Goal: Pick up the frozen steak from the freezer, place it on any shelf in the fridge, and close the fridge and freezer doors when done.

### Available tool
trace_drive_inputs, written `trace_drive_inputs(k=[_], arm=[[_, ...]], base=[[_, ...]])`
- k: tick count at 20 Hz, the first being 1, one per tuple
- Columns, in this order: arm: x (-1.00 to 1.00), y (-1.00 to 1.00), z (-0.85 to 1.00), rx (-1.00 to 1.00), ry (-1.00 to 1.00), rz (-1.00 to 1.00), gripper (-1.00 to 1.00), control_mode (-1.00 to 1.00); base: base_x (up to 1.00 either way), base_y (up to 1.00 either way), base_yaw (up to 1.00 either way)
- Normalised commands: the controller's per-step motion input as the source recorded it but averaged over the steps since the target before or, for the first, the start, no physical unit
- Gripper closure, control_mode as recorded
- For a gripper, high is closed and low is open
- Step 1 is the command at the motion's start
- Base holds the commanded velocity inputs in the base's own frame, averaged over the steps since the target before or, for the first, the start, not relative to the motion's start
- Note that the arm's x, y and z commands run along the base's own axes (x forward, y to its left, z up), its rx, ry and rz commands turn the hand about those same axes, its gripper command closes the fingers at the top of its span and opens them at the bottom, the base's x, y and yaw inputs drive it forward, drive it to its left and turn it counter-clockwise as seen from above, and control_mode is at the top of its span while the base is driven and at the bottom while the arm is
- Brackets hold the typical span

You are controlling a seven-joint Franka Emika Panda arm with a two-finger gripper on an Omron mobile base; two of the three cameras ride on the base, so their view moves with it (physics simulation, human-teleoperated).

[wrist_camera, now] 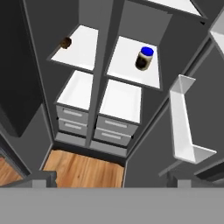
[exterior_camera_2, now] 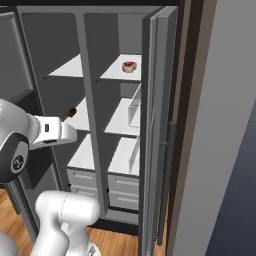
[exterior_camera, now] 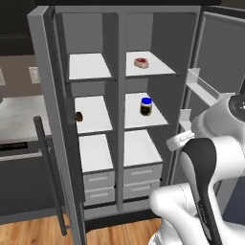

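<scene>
Frozen steak [exterior_camera: 141, 62] on fridge [exterior_camera: 160, 43] top shelf [exterior_camera: 160, 69]; jar [exterior_camera: 146, 106] on shelf below.

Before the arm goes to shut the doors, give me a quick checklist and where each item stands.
1. Steak lying on the top fridge shelf: ok.
2. Gripper open, nothing held: ok.
3. Fridge door shut: not ok, it stands open.
4. Freezer door shut: not ok, it stands open.
5. Jar fully on its shelf, inside the door line: ok.
6. Arm out of both doors' swing: cannot tell.
</scene>
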Motion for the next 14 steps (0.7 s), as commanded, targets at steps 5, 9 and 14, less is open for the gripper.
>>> trace_drive_inputs(k=[5, 9, 14], arm=[[0.0, 0.0, 0.0, 0.0, 0.0, 0.0, -1.0, 1.0], [0.0, 0.0, 0.0, 0.0, 0.0, 0.0, -1.0, 1.0], [0.0, 0.0, 0.0, 0.0, 0.0, 0.0, -1.0, 1.0]], base=[[0.0, 0.48, 0.0], [-0.04, 0.05, 0.0], [-0.07, 0.0, 0.0]])
